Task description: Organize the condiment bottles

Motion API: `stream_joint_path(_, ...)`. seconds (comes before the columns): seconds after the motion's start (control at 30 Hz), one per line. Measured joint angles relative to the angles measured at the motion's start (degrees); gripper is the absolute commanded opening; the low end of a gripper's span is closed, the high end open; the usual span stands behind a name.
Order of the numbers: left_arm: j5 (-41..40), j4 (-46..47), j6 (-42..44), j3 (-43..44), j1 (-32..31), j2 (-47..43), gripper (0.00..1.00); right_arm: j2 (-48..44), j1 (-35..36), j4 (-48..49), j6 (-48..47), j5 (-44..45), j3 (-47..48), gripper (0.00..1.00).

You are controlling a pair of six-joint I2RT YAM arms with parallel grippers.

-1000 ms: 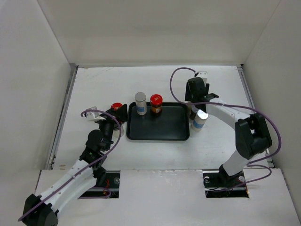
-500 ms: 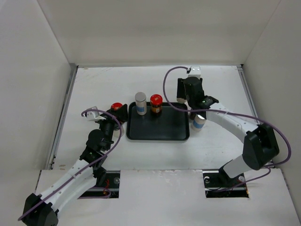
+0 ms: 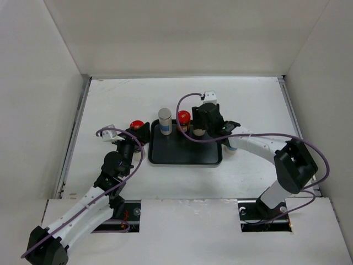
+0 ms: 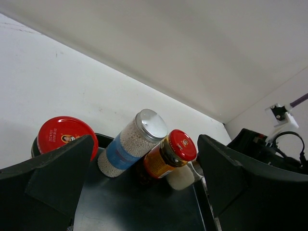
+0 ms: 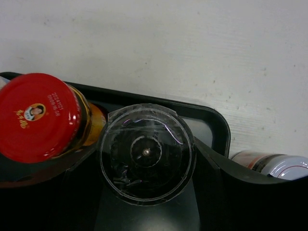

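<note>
From above, a black tray (image 3: 185, 157) lies mid-table with a silver-lidded shaker (image 3: 165, 121) and a red-lidded jar (image 3: 183, 119) standing side by side along its far edge. The right gripper (image 3: 199, 128) hangs over the tray's far right corner, just beside that jar. A blue-labelled bottle (image 3: 231, 147) shows off the tray's right edge, mostly hidden under the right arm. A second red-lidded jar (image 3: 136, 124) stands on the table (image 3: 110, 99) off the tray's far left corner, with the left gripper (image 3: 139, 132) right next to it. In the left wrist view the dark fingers (image 4: 48, 178) are spread wide with nothing pinched between them. The second red-lidded jar (image 4: 62, 137) sits partly behind the left one, and its lid carries a small logo too small to read. The shaker (image 4: 126, 149) shows white granules and a blue label with no legible writing, and the tray's jar (image 4: 168, 155) wears an orange label. In the right wrist view the fingers (image 5: 216, 168) are pressed against both sides of a clear-topped grinder (image 5: 147, 154), held upright over the tray's corner (image 5: 214, 122), close against the red-lidded jar (image 5: 41, 113). That jar's lid bears a small portrait emblem and yellow characters I cannot make out. The blue-labelled bottle's silver top (image 5: 272, 163) lies just outside the rim.
</note>
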Motion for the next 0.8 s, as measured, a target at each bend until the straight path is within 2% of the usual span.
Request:
stream_joint_path(0.17, 0.0, 0.0, 0.0, 0.0, 0.0, 0.0, 0.9, 0.33, 0.0, 0.79, 0.85, 0.09, -1.62, 0.85)
stream_joint_path(0.33, 0.0, 0.0, 0.0, 0.0, 0.0, -0.02, 0.9, -1.29, 0.0, 0.76, 0.92, 0.11, -2.73, 0.9)
stream_joint_path(0.5, 0.0, 0.0, 0.0, 0.0, -0.02, -0.2, 0.9, -10.54, -0.57, -0.59, 1.7, 0.13, -5.62, 0.89)
stream_joint_path(0.57, 0.02, -0.02, 0.0, 0.0, -0.04, -0.44, 0.9, -15.69, -1.86, -1.07, 2.32, 0.87, -7.06, 0.79)
stream_joint_path(0.6, 0.02, 0.0, 0.0, 0.0, -0.04, -0.57, 0.9, -18.12, -2.82, -1.33, 2.93, 1.75, -7.74, 0.78)
stream_joint_path(0.63, 0.04, -0.02, 0.0, 0.0, -0.04, -0.72, 0.9, -20.2, -3.72, -1.66, 3.43, 2.89, -8.37, 0.8)
stream_joint_path(0.73, 0.11, 0.0, 0.0, 0.0, -0.22, -0.9, 0.9, -24.26, -5.64, -5.05, 5.29, 8.46, -9.99, 0.94)
stream_joint_path(0.8, 0.22, -0.02, 0.0, 0.0, -0.46, -0.9, 0.9, -25.31, -5.68, -8.57, 6.25, 11.98, -10.95, 0.95)
